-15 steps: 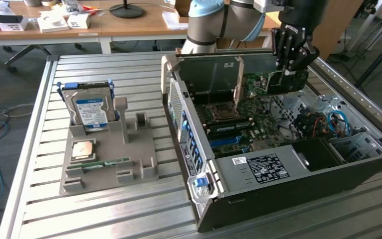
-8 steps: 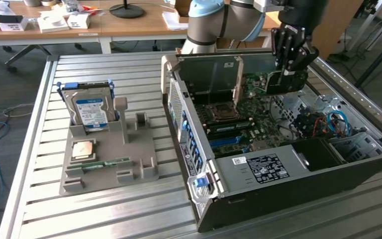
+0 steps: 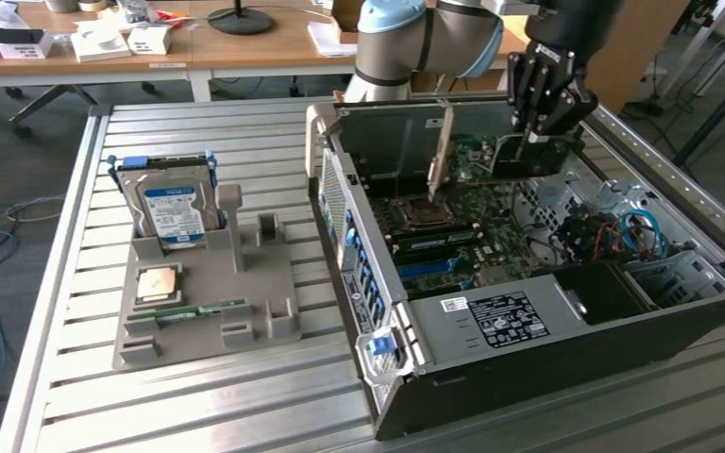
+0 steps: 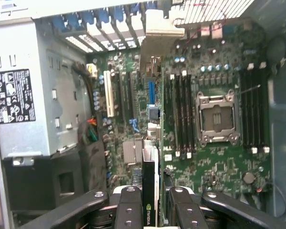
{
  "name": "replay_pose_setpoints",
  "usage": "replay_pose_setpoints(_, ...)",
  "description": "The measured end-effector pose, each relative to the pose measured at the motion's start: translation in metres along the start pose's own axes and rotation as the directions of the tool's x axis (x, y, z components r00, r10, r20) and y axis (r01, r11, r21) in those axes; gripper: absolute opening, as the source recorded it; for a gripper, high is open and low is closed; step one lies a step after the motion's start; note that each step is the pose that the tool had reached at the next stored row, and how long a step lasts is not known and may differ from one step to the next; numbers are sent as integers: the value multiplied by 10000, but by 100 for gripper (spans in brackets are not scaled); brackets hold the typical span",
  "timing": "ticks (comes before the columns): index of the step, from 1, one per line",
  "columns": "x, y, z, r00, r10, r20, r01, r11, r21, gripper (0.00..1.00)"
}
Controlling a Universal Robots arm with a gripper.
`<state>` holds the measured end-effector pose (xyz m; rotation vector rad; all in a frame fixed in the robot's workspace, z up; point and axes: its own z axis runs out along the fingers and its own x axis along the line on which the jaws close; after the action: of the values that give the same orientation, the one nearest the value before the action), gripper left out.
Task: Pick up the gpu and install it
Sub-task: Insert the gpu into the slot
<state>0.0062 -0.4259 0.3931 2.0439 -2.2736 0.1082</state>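
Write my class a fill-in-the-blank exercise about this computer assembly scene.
The gripper holds the graphics card above the open computer ___.
The hard drive stands ___, not flat.
The memory stick stands on the grey ___.
Missing words: case; upright; tray.

gpu (image 3: 521, 159) over motherboard (image 3: 495, 241) — inside case (image 3: 463, 354)

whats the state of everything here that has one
computer case: lying on its side, side panel off
gripper: shut on the gpu
gpu: held on edge over the motherboard
cpu socket: no cooler on it
hard drive: standing upright in the grey tray
memory stick: standing on edge in the grey tray
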Motion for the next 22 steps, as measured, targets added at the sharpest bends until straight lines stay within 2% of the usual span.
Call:
replay_pose_setpoints(2, 1, 0, 2, 9999, -13, 129, 14, 9999, -115, 27)
replay_pose_setpoints(3, 3, 0, 3, 9998, -16, 219, 20, 9999, -152, 27)
replay_pose_setpoints(7, 9, -1, 13, 9981, -22, 620, 35, 9998, -218, 27)
replay_pose_setpoints(8, 11, -2, 15, 9978, -23, 661, 39, 9997, -235, 27)
replay_pose_setpoints(12, 12, -1, 18, 9978, -24, 664, 43, 9996, -279, 27)
replay_pose_setpoints(15, 12, -1, 19, 9978, -24, 668, 43, 9996, -280, 27)
replay_pose_setpoints(17, 11, -1, 21, 9975, -24, 704, 44, 9996, -282, 27)
replay_pose_setpoints(20, 11, -2, 21, 9975, -25, 704, 45, 9996, -284, 27)
replay_pose_setpoints(22, 15, 2, 25, 9971, -27, 758, 49, 9996, -287, 27)
